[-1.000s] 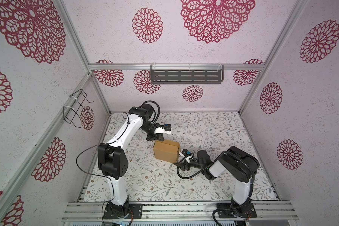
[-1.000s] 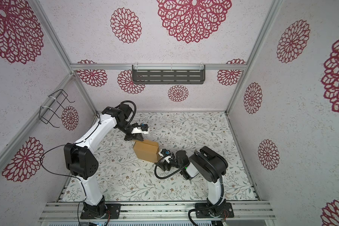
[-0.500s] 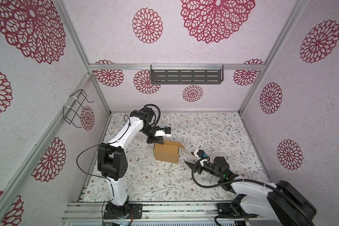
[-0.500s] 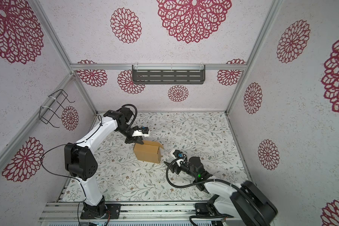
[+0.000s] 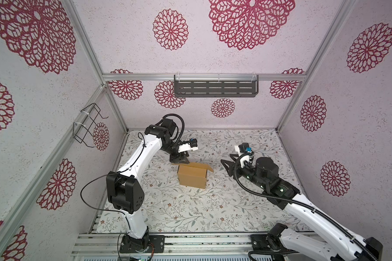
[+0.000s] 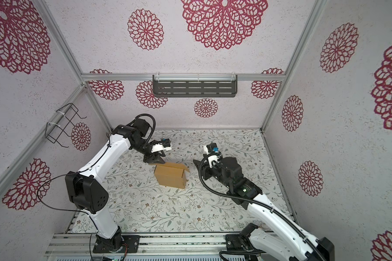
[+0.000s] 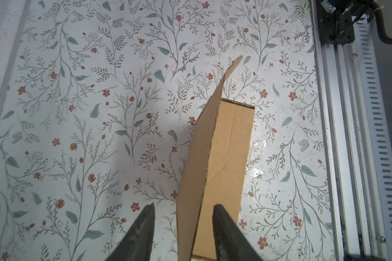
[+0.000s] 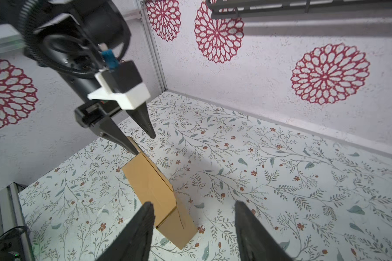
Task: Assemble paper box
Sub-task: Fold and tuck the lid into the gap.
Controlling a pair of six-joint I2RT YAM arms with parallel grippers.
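The paper box (image 5: 192,176) (image 6: 170,178) is a small tan carton standing on the floral mat in both top views, with one flap (image 5: 209,169) sticking out at its right end. My left gripper (image 5: 181,161) (image 6: 155,160) hovers at the box's far left corner, open. In the left wrist view its jaws (image 7: 184,204) straddle the raised flap (image 7: 201,158) without pressing it. My right gripper (image 5: 225,167) (image 6: 197,169) is open, off to the right of the box and raised. The right wrist view shows nothing between its fingers (image 8: 193,202), with the box (image 8: 149,180) ahead.
A dark slotted shelf (image 5: 215,88) hangs on the back wall and a wire basket (image 5: 87,125) on the left wall. An aluminium rail (image 5: 190,241) with both arm bases runs along the front edge. Walls close in three sides.
My left gripper has opened and let go of the box's flap. My right arm has drawn back to the right and lifted away from the box, its jaws narrowing somewhat.
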